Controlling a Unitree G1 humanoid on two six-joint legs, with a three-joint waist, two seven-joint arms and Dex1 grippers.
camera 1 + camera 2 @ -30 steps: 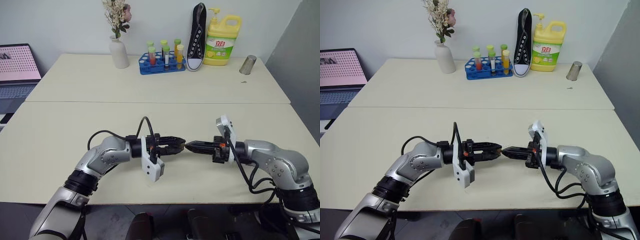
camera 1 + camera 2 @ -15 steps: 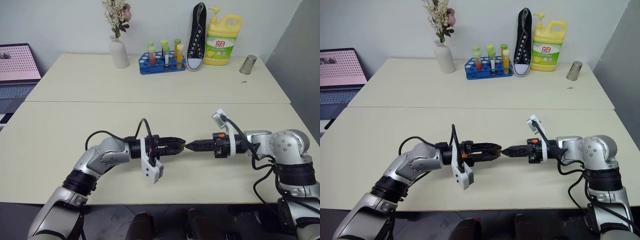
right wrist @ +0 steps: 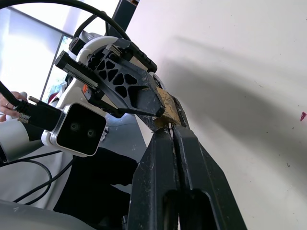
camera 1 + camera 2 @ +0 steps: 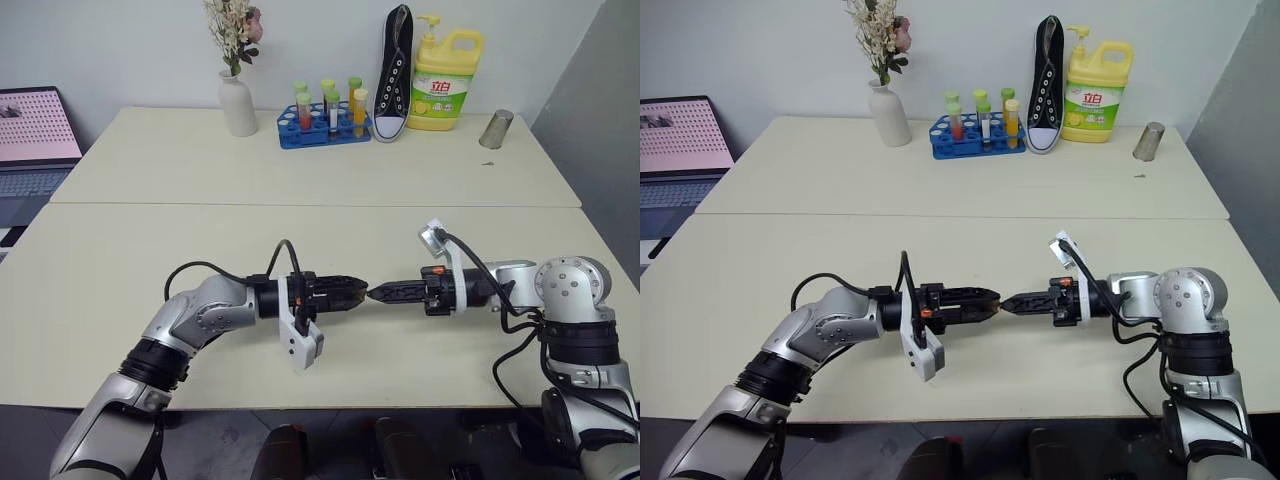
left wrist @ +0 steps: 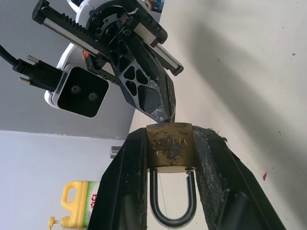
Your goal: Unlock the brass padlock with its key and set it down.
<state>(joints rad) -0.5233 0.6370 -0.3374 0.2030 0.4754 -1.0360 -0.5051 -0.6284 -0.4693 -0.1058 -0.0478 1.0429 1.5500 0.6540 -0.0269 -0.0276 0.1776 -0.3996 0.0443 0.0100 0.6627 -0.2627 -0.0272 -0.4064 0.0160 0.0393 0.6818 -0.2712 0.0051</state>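
Between left claw (image 5: 169, 158) fingers, brass padlock (image 5: 169, 146) shows.

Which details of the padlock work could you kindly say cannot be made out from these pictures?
- The key: hidden between the right claw's shut fingers in both wrist views.
- The brass padlock keyhole: covered by the right claw's tip, left wrist view.
- Shackle: one leg's end shows a gap, but whether it is released is unclear.
- Padlock in the left claw: too small in the eye views.

Golden-brass padlock (image 5: 169, 146), yellow detergent bottle (image 4: 444, 80).
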